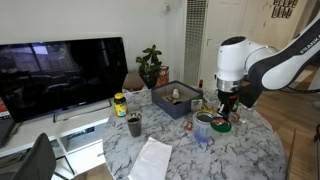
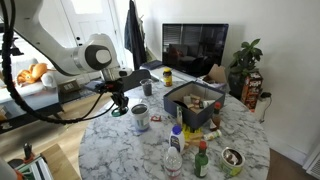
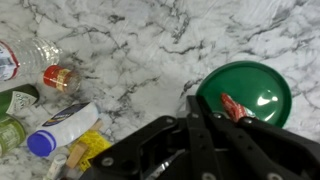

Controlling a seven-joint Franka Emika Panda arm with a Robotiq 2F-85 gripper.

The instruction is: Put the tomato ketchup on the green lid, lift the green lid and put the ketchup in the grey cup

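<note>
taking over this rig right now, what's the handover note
Gripper: holding the lid.
Lid: lifted off the table, beside the cup.
Ketchup: at the lid's edge nearest the gripper, on it or just above it.
Cup: upright. Its inside is visible.
Done: the ketchup is at the lid.
Left: put the ketchup in the cup.
</note>
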